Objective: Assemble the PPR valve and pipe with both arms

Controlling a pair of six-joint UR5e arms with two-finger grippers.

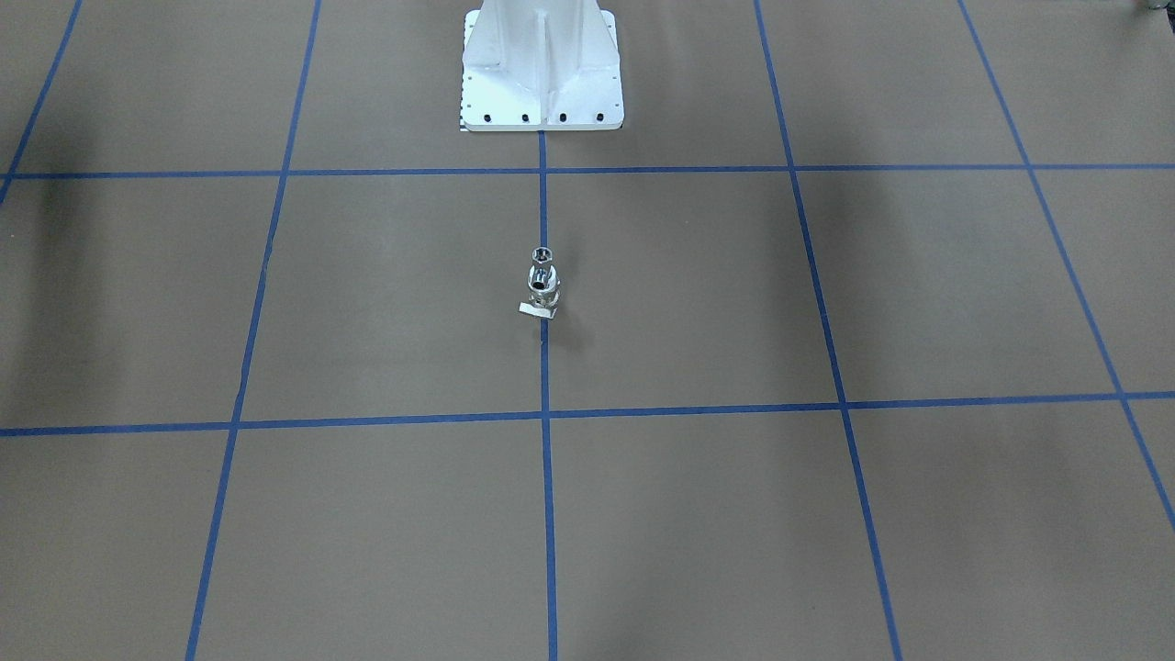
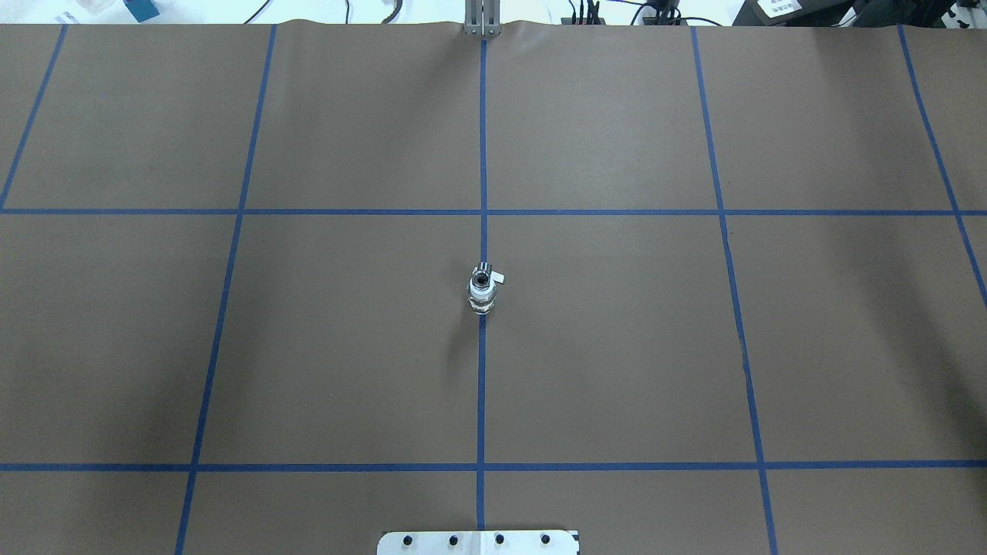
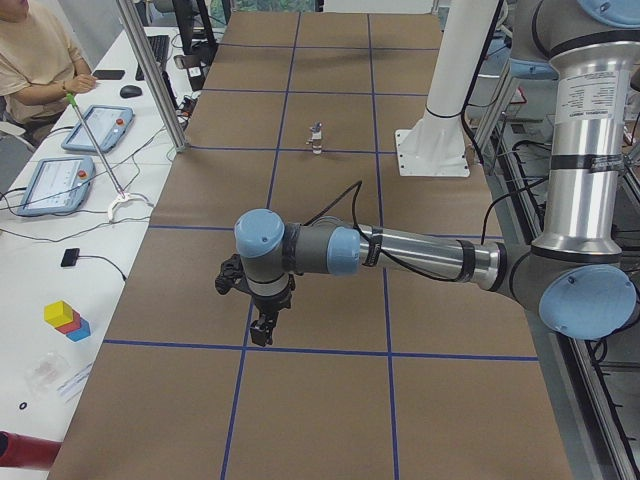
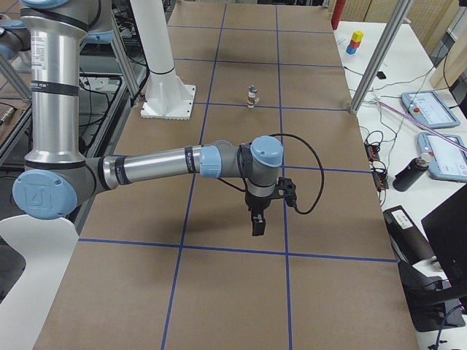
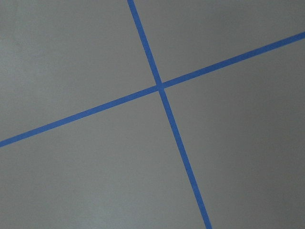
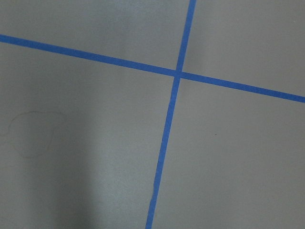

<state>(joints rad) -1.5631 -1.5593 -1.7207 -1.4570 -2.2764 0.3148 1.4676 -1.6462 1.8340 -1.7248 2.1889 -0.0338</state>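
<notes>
Left pincer (image 3: 262, 336) is hanging toward the left edge of the table (image 3: 330, 420), right pincer (image 4: 257, 227) toward its right edge; whether either is apart or together I cannot tell. Both are hovering well apart from the valve (image 1: 542, 286), which is standing upright mid-table, far from every edge. Reaching in well is calling for slow approaches from both sides, one pincer steadying the metal middle, since so small a piece is likely tipping easily. It is showing a pale side tab, shiny body and ringed top; the pipe is proving too small to single out.
</notes>
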